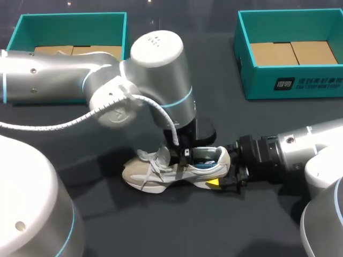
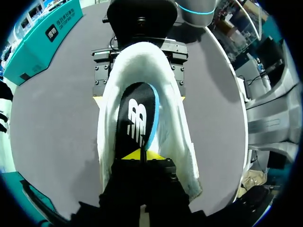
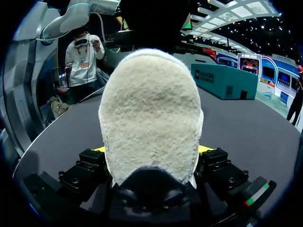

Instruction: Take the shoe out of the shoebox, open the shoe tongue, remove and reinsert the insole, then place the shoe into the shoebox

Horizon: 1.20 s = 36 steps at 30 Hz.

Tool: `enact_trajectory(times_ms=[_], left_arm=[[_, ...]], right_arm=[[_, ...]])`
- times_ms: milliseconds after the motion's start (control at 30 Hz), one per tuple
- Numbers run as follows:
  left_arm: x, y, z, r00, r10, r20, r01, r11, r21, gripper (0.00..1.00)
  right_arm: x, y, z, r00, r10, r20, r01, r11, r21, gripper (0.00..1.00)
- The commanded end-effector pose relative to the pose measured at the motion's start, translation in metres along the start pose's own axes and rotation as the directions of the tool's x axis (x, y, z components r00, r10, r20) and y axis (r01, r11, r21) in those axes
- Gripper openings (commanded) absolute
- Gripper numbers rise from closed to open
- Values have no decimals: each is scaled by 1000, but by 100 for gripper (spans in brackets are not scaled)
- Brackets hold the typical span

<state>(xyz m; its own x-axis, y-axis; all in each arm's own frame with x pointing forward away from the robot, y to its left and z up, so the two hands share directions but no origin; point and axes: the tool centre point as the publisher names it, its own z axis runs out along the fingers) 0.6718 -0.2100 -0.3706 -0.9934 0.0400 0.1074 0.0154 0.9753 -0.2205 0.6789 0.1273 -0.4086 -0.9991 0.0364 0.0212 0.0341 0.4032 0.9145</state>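
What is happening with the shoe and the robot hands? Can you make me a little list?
shoe: cream sneaker, standing on its sole on the table, outside both boxes
insole: black with a blue edge, in the shoe's opening
left gripper: above the opening, tips closed on the insole's near end, as far as it shows
right gripper: clamped on the shoe's heel from both sides
boxes: left shoebox and right shoebox, teal, open, at the back, no shoe in the right one
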Motion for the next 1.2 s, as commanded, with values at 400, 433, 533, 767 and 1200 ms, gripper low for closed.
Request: enact_trajectory(times_ms=[400, 433, 533, 767, 1200], left_arm=[[21, 27, -36, 999, 43, -32, -37, 983, 178, 0], [22, 27, -37, 998, 43, -36, -36, 981, 189, 0], [22, 24, -40, 998, 45, -40, -36, 977, 209, 0], [22, -1, -45, 998, 54, -17, -48, 969, 244, 0], [4, -34, -54, 999, 23, 28, -30, 958, 286, 0]], right_arm=[[2, -1, 0, 1000, 0, 1, 0, 1000, 5, 0], [2, -1, 0, 1000, 0, 1, 0, 1000, 5, 0], [2, -1, 0, 1000, 0, 1, 0, 1000, 5, 0], [2, -1, 0, 1000, 0, 1, 0, 1000, 5, 0], [2, -1, 0, 1000, 0, 1, 0, 1000, 5, 0]])
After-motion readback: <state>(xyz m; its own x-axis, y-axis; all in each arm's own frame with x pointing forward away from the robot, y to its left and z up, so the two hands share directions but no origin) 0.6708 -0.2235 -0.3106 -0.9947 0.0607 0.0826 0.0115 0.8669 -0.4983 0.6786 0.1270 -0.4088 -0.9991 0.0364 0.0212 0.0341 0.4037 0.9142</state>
